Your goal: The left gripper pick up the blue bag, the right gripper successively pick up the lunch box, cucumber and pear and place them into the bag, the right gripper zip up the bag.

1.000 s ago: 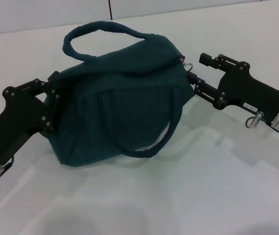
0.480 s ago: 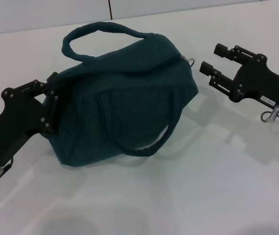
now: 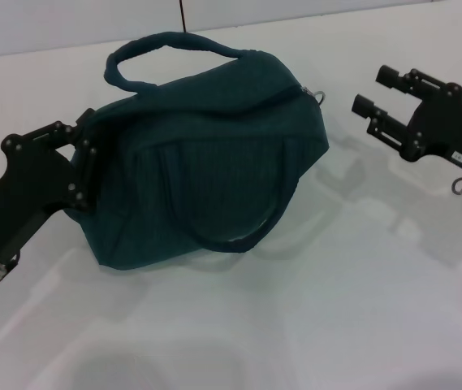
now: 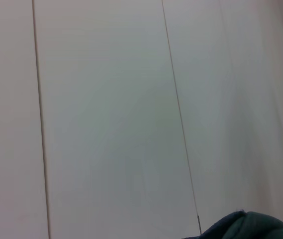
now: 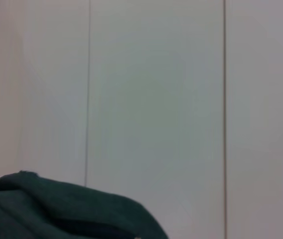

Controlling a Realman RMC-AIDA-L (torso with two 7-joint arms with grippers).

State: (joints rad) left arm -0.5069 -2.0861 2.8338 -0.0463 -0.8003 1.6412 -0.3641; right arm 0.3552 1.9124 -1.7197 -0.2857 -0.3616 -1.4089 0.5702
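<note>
The left gripper (image 3: 83,158) is near the left edge of the white table (image 3: 312,325), and its black fingers (image 3: 86,175) are closed tight on the left end of the blue bag (image 3: 206,162). The arm behind it slants down toward the near left corner of the table. The bag is dark blue-green and made of soft cloth, and it fills the middle of the table, nearer the far edge than the near edge. It looks full and its top is closed. One handle (image 3: 166,49) stands up in a loop over the far side of the bag. The other handle (image 3: 255,223) hangs down in a curve on the front side. A small metal ring (image 3: 320,96), which looks like the zip pull, sticks out at the top right end of the bag. To the right of the bag is the right gripper (image 3: 370,91), close to the right edge of the table. Its two black fingers (image 3: 377,114) point at the bag and are spread apart with nothing between them. It is near the ring but does not touch it or the bag. The left wrist view shows a pale wall and a small bit of the bag. The right wrist view also shows a pale wall with a piece of the bag.
</note>
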